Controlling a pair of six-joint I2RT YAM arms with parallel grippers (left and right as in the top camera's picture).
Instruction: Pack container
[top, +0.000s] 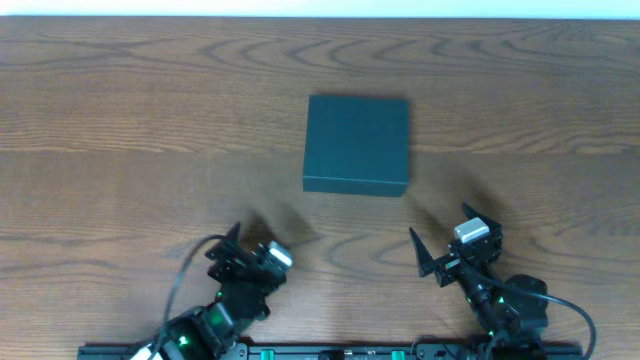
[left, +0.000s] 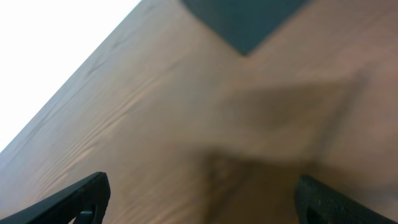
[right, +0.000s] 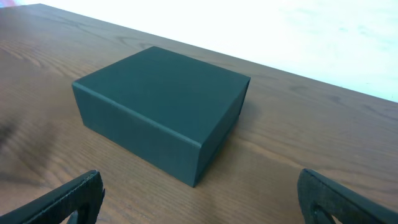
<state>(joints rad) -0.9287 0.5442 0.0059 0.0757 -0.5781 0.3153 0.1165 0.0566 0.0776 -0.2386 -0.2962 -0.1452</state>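
Overhead, the container (top: 357, 143) sits closed near the middle of the wooden bench (top: 120, 120). It is a matte, dark teal-green rectangular box with a flat lid flush to its sides. From it, the left gripper (top: 245, 245) lies toward 7 o'clock and the right gripper (top: 440, 228) toward 5 o'clock, both well apart from the box. Each gripper has its fingers spread wide with nothing between them. The right wrist view shows a plain top and two smooth walls with crisp edges. The left wrist view catches only one corner, at 12 o'clock.
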